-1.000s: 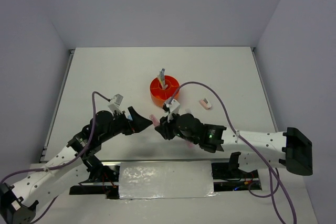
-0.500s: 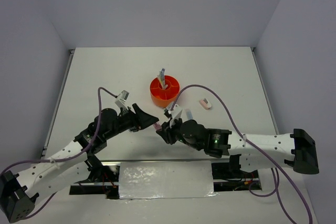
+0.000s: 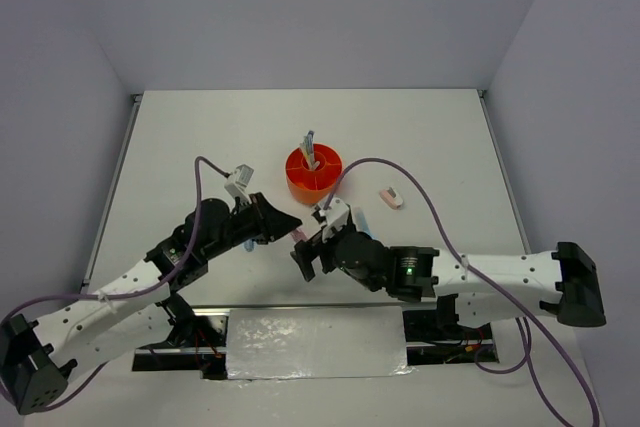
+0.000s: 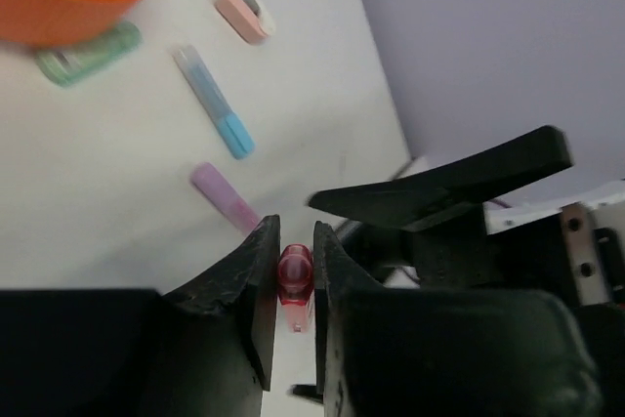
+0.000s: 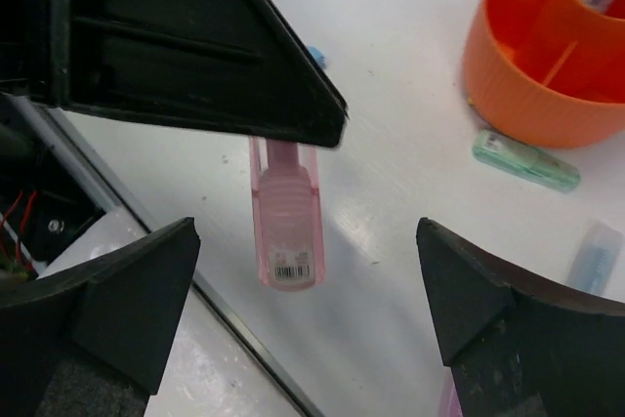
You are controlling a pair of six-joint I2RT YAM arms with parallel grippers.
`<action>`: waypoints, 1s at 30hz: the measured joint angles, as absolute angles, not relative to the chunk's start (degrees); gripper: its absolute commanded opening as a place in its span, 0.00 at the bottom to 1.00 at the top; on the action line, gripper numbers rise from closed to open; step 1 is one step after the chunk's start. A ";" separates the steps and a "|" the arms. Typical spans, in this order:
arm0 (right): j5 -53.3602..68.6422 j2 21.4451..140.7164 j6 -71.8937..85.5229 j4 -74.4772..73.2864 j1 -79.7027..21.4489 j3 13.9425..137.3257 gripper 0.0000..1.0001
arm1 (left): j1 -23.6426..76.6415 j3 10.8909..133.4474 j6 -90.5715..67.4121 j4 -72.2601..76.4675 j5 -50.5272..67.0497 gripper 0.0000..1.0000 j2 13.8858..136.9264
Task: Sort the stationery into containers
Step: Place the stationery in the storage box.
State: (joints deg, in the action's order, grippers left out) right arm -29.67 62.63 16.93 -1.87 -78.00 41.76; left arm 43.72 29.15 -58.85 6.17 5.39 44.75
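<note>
My left gripper (image 4: 293, 241) is shut on one end of a pink marker (image 4: 295, 275), holding it above the table near the front edge. The marker (image 5: 286, 231) hangs out from under the left finger (image 5: 195, 46), between the wide-open jaws of my right gripper (image 5: 308, 241), which do not touch it. From above, both grippers (image 3: 295, 229) (image 3: 308, 257) meet just in front of the orange organiser (image 3: 313, 172), which has pens (image 3: 309, 147) standing in it. Loose stationery lies by it: a green marker (image 4: 88, 54), a blue marker (image 4: 215, 103), a purple marker (image 4: 225, 195) and a pink-white eraser (image 3: 391, 197).
The table's front edge (image 5: 225, 319) runs just below the hanging marker. The organiser (image 5: 547, 56) is divided into compartments, with the green marker (image 5: 525, 161) lying against its base. White walls close the table at the back and sides.
The left gripper has closed on the pink marker's end. The right gripper, which was holding the marker, has opened wide.
</note>
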 measured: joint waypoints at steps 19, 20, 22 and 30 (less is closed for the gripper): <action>-45.21 30.70 36.69 -26.85 -77.47 39.90 1.00 | 41.15 50.92 -31.24 14.39 -22.68 0.00 79.79; -45.30 29.85 36.99 -27.44 -77.47 39.72 1.00 | 41.15 50.92 -30.92 14.74 -23.09 0.00 80.12; -45.58 28.21 37.47 -28.73 -77.47 39.70 1.00 | 41.15 50.89 -30.09 15.20 -24.21 0.00 80.18; -45.67 27.90 37.54 -29.74 -77.47 39.70 1.00 | 40.86 49.43 -29.10 20.84 -25.32 0.10 80.42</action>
State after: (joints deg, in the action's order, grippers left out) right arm -45.67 27.90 37.54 -29.74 -77.47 39.70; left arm 40.86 49.43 -29.10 20.84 -25.32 80.42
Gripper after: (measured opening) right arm 0.994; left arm 0.265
